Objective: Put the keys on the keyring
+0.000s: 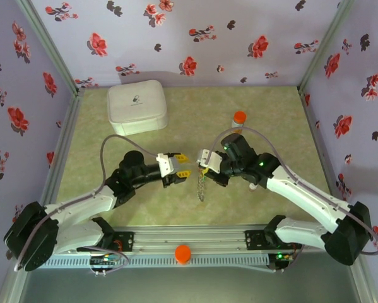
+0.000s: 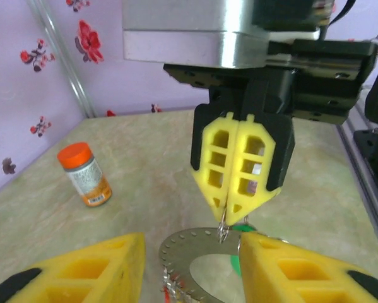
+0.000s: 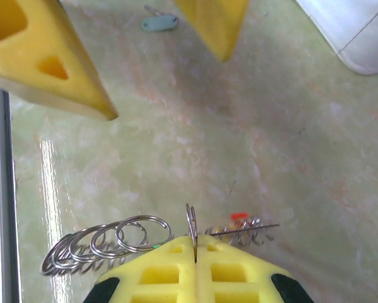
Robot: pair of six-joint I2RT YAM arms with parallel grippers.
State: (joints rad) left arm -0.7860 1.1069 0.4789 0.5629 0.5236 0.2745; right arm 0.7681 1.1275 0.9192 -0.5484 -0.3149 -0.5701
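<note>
The keyring [image 2: 179,255] is a flat grey ring with a dotted edge. It hangs from a small split ring [image 3: 192,222] that my right gripper [image 3: 195,245] is shut on. In the top view the keyring [image 1: 201,185] dangles below the right gripper [image 1: 205,169]. Several more split rings [image 3: 106,243] and a red key tag [image 3: 239,216] hang from it, and a green key [image 2: 242,226] shows behind it. My left gripper [image 2: 192,252] is open, with its fingers still short of the keyring. A pale teal key [image 3: 158,23] lies on the table.
A white square case [image 1: 137,107] sits at the back left. An orange-capped bottle [image 1: 239,117] stands behind the right arm, also in the left wrist view [image 2: 84,173]. An orange cap [image 1: 183,253] lies on the front rail. Flowered walls close in the green mat [image 1: 271,120].
</note>
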